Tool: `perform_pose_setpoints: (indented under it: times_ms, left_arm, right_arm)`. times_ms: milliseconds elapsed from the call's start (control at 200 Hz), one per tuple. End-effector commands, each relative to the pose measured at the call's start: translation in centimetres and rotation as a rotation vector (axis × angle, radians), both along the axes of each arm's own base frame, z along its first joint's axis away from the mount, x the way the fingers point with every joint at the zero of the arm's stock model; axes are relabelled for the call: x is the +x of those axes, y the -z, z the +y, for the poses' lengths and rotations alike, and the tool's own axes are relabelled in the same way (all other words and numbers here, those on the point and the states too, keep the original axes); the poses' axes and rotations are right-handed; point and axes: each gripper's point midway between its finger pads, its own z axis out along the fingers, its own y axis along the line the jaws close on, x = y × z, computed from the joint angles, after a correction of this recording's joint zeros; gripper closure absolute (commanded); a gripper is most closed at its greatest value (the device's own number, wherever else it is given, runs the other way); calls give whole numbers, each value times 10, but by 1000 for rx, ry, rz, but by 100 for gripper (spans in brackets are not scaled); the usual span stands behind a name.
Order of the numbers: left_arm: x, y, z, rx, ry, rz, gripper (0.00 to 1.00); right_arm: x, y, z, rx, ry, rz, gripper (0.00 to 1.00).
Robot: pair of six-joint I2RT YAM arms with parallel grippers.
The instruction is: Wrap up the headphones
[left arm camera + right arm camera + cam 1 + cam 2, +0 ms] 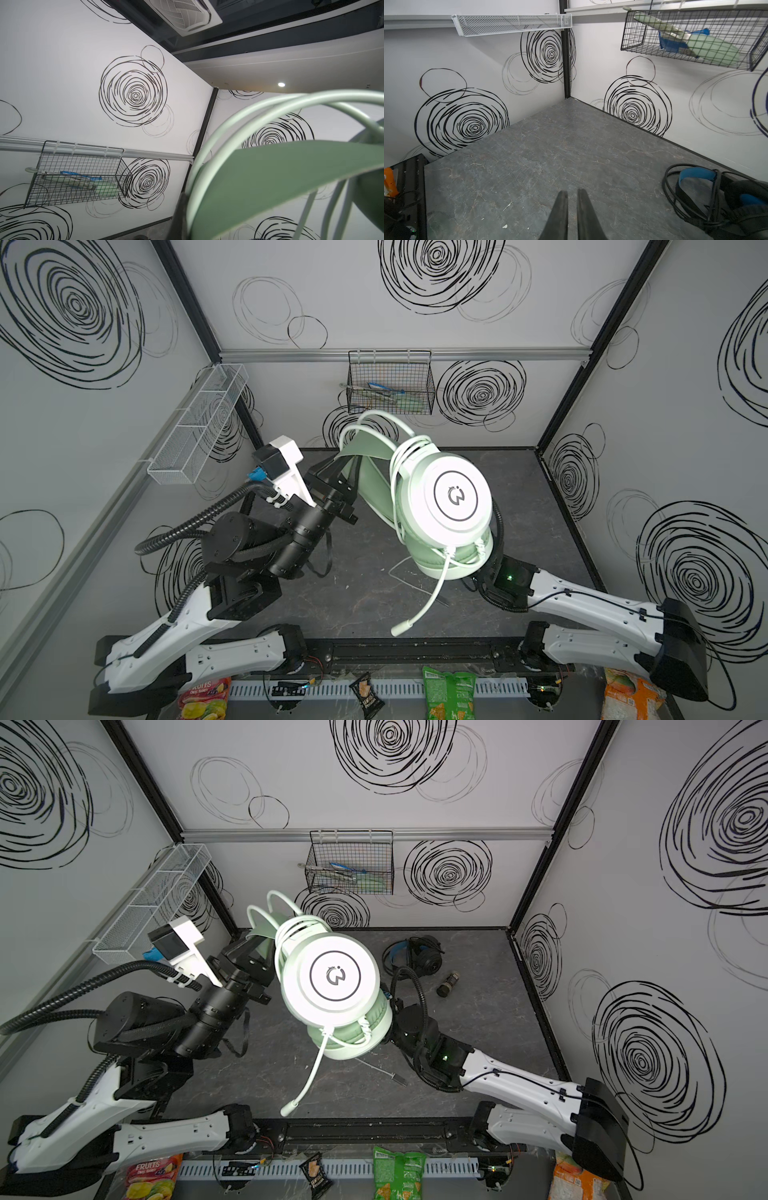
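Note:
The mint-green and white headphones (453,506) hang high above the table, close to the top cameras. My left gripper (345,475) is shut on their green headband (291,176), and one dark finger (180,216) shows beside it. White cable (398,472) is looped around the headband and the earcup. The microphone boom (432,597) hangs down. The black and blue headphones (415,957) lie at the back right of the table with their black cable (670,187) loose around them. My right gripper (572,191) is well above bare table, fingers almost together with nothing between. The green earcup hides it in both top views.
A black wire basket (390,383) hangs on the back wall and a white mesh basket (195,427) on the left wall. A small dark cylinder (448,984) lies near the black headphones. A thin plug end (399,1079) lies on the table (550,145). Snack bags (449,693) line the front edge.

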Motion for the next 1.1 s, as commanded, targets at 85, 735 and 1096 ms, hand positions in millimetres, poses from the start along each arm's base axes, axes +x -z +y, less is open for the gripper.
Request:
perform_pose_setpoints:
  times_ms: [85, 735, 1096]
  left_arm:
    - [10, -30, 45, -212, -175, -18, 100]
    - [111, 37, 107, 152, -853, 17, 100]
    - [149, 85, 120, 407, -1051, 57, 100]
  right_arm:
    - [-9, 8, 18, -3, 24, 5, 90]
    - [-63, 43, 70, -180, -17, 12, 94]
    - [-94, 7, 90, -306, 47, -141, 95]
